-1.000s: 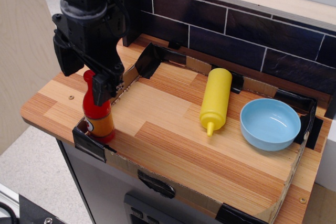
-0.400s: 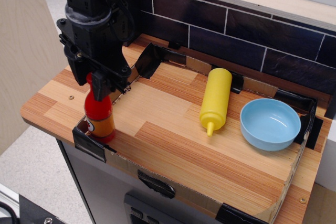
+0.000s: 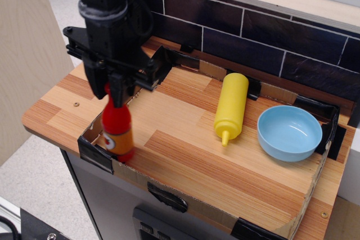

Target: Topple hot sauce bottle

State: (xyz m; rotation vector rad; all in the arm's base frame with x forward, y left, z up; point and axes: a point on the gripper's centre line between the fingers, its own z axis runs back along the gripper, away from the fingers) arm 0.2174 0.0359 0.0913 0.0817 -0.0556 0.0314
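Gripper (image 3: pixel 117 82) holds the cap of the hot sauce bottle (image 3: pixel 117 130); its fingers are clenched on it.
Bottle stands blurred, tilting, at the counter's (image 3: pixel 185 155) front-left corner; carry it by the cap, toward the yellow squeeze bottle (image 3: pixel 231 107), away from the edge.

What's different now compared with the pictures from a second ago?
The gripper has swung to the right over the counter, and the hot sauce bottle under it has shifted right and looks motion-blurred, still roughly upright, not yet toppled. The fingers clamp the bottle's cap. The yellow squeeze bottle, lying on its side, and the blue bowl are where they were.
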